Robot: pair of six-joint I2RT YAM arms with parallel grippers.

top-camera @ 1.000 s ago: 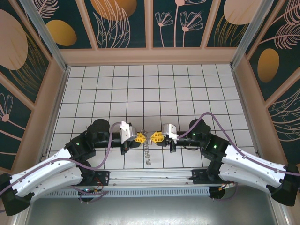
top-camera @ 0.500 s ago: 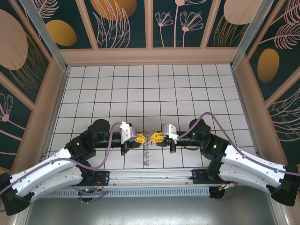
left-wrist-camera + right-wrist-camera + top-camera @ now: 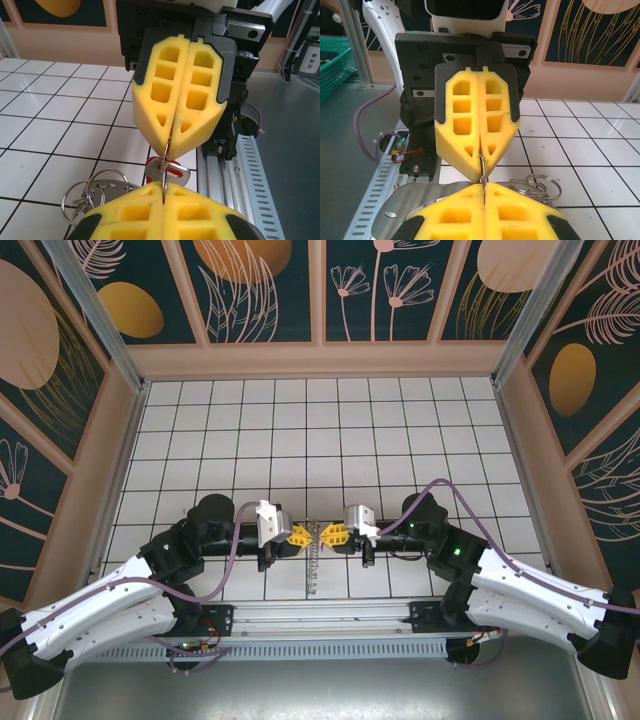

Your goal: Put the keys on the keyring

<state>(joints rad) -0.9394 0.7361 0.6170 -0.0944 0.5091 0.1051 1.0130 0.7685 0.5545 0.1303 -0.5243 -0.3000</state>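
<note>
My left gripper point(image 3: 303, 537) and right gripper point(image 3: 332, 535) meet tip to tip above the tiles near the front edge. Both are shut on the keyring point(image 3: 165, 159), a thin wire seen edge-on that runs between the two pairs of yellow fingers. In the left wrist view my left gripper point(image 3: 163, 189) pinches the wire from below, and the right gripper's fingers point(image 3: 200, 95) pinch it from above. Behind the wire sits the key point(image 3: 175, 170), silver with a red head; whether it is threaded I cannot tell. In the right wrist view my right gripper point(image 3: 484, 186) clamps the keyring point(image 3: 482, 169).
Small silver loops point(image 3: 92, 192) and a flat perforated metal tag point(image 3: 415, 200) hang beside the grippers; more loops point(image 3: 540, 184) show in the right wrist view. A string of loops point(image 3: 314, 568) dangles over the tiles. The aluminium rail point(image 3: 320, 615) lies just in front.
The two grippers' tips have drawn slightly closer together. The dangling loops have shifted a little. Both grips are unchanged.
</note>
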